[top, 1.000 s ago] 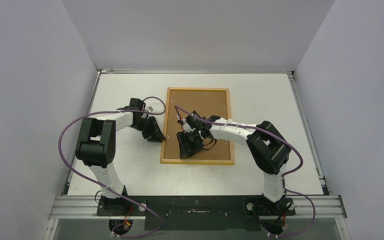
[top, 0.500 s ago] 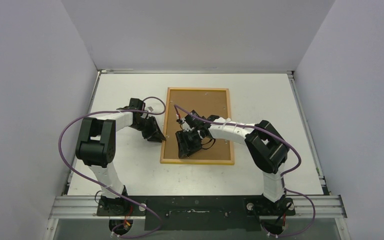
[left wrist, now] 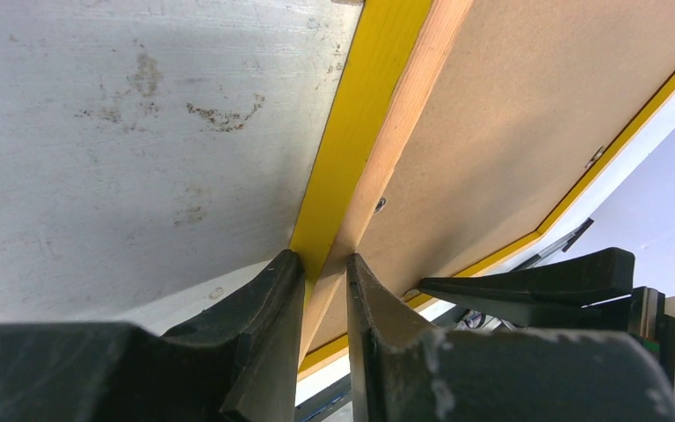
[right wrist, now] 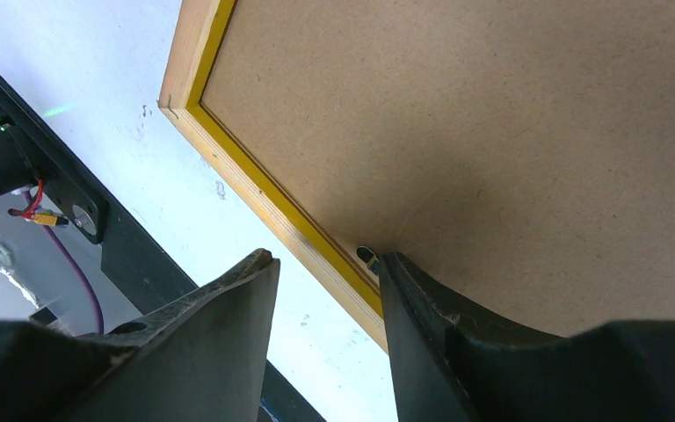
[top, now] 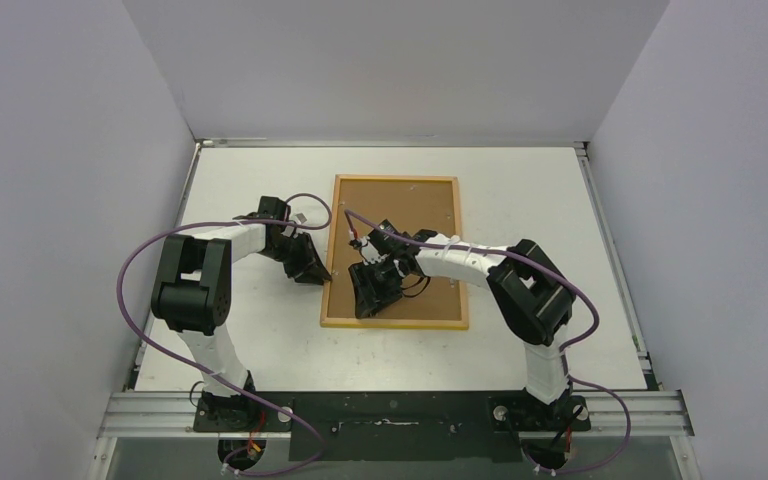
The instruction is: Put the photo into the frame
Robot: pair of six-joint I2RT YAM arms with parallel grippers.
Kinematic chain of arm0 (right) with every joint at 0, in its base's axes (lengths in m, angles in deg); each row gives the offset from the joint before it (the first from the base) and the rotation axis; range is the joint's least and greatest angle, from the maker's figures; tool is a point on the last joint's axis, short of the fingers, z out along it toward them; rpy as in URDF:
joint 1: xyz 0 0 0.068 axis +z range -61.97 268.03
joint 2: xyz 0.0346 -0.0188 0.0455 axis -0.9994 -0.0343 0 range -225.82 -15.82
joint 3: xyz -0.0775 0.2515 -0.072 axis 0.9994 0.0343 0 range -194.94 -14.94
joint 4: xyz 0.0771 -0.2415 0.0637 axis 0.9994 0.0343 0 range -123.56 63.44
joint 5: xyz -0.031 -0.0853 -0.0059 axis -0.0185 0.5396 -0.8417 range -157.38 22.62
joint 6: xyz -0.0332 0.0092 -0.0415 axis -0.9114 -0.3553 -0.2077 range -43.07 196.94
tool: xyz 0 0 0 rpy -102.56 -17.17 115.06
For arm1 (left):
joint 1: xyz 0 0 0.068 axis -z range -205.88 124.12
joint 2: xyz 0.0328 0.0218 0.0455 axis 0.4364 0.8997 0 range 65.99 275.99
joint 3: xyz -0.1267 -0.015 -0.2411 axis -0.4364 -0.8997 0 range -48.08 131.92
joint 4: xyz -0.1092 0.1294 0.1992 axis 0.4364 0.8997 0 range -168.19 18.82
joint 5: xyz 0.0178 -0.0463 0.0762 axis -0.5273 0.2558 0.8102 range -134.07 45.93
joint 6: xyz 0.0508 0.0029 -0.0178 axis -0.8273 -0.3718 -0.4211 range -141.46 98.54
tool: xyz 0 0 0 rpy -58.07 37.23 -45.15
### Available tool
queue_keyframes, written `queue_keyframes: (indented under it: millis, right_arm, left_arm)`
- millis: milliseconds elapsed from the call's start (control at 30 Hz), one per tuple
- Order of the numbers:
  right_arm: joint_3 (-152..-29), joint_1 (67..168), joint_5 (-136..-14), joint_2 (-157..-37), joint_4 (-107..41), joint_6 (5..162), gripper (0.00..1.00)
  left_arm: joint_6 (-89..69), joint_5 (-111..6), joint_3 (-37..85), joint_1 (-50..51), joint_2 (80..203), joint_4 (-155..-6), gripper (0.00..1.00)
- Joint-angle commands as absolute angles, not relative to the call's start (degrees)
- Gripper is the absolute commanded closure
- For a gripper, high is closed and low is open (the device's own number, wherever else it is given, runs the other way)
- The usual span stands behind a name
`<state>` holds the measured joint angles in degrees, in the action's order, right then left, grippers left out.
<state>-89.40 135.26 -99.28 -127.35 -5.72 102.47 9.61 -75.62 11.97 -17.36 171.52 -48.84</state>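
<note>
Your left fingers (left wrist: 259, 334) were closed on the left rail of the frame (left wrist: 378, 114), which lay back-up on the surface (top: 260, 340). Your right fingers (right wrist: 228, 325) stood half-open over the backing board (right wrist: 492, 132). The frame looked stiff and light, best held by its rails. The photo was out of view.

We see a frame (top: 410, 323) of light orange wood with a yellow border around a plain brown board (top: 415, 205) — finely speckled up close. The table (top: 520, 200) is white, marked with brownish-grey stains in the left wrist view. The arms (top: 245, 238) are white with black joints, their cables (top: 121, 288) purple — and the walls (top: 60, 150) a pale lilac-grey.
</note>
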Motion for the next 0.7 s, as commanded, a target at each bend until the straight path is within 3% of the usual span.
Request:
queue_keyframes:
  millis: [0, 667]
  right_arm:
    - [-89.7, 136.3, -101.2, -130.5, -5.7, 100.1, 0.53]
    - [-92.9, 137.2, -95.0, -129.7, -8.7, 104.5, 0.53]
  left_arm:
    - [9.7, -73.8, 12.5, -17.0, 173.3, -49.1, 0.8]
    - [9.8, -74.2, 13.2, -17.1, 173.8, -49.0, 0.8]
